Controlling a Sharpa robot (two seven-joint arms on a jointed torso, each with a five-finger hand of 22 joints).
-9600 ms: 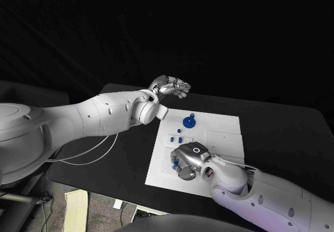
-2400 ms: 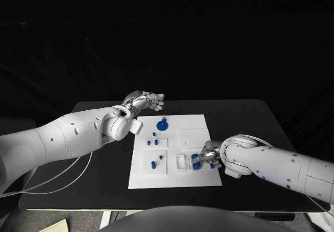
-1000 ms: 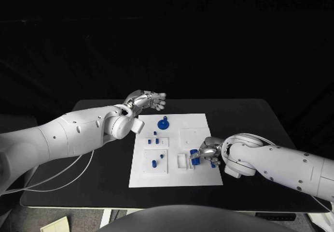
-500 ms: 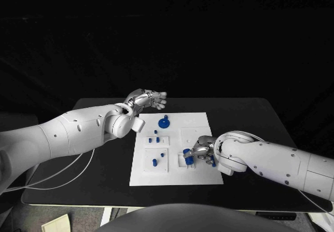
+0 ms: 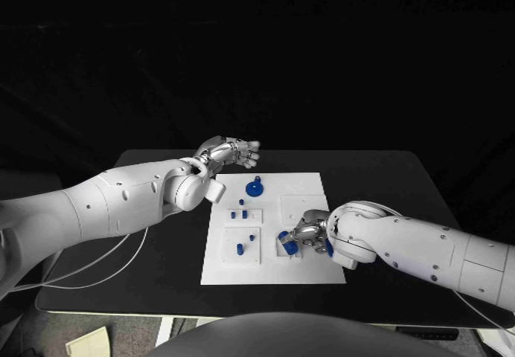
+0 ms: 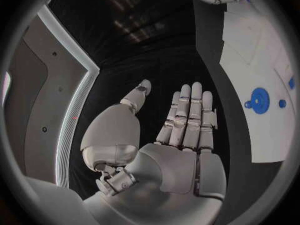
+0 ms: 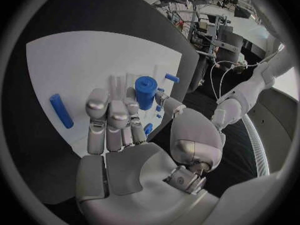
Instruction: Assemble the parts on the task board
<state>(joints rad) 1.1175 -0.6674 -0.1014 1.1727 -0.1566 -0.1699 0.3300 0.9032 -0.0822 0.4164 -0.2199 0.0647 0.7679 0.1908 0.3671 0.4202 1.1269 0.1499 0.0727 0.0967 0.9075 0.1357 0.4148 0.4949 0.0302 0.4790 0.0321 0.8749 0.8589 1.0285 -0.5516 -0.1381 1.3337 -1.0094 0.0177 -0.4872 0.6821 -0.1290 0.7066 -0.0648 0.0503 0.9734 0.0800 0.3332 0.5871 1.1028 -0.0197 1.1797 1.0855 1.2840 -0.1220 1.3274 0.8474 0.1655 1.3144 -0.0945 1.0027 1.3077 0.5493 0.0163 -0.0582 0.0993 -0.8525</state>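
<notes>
The white task board (image 5: 269, 269) lies mid-table. My right hand (image 5: 308, 233) is low over its near right part, pinching a short blue cylinder (image 5: 286, 239) between thumb and fingertips (image 7: 131, 106); the wrist view shows that cylinder (image 7: 145, 92) upright just past the fingers. A blue rod (image 7: 61, 110) lies flat on the board (image 7: 81, 60) beside the hand. A round blue part (image 5: 255, 187) sits near the far edge, with small blue pegs (image 5: 237, 215) and two more (image 5: 245, 244) to the left. My left hand (image 5: 232, 154) is raised off the board's far left corner, fingers straight and holding nothing.
The board rests on a black table (image 5: 397, 186) with bare surface on both sides. My left forearm (image 5: 129, 197) crosses the table's left part. In the left wrist view the board (image 6: 256, 45) and round blue part (image 6: 258, 94) lie off to the side of my flat left hand (image 6: 184, 130).
My right hand has carried the blue cylinder leftwards across the board's near part. The left hand has stayed raised at the far left corner. The camera shifted after the oldest frame.
</notes>
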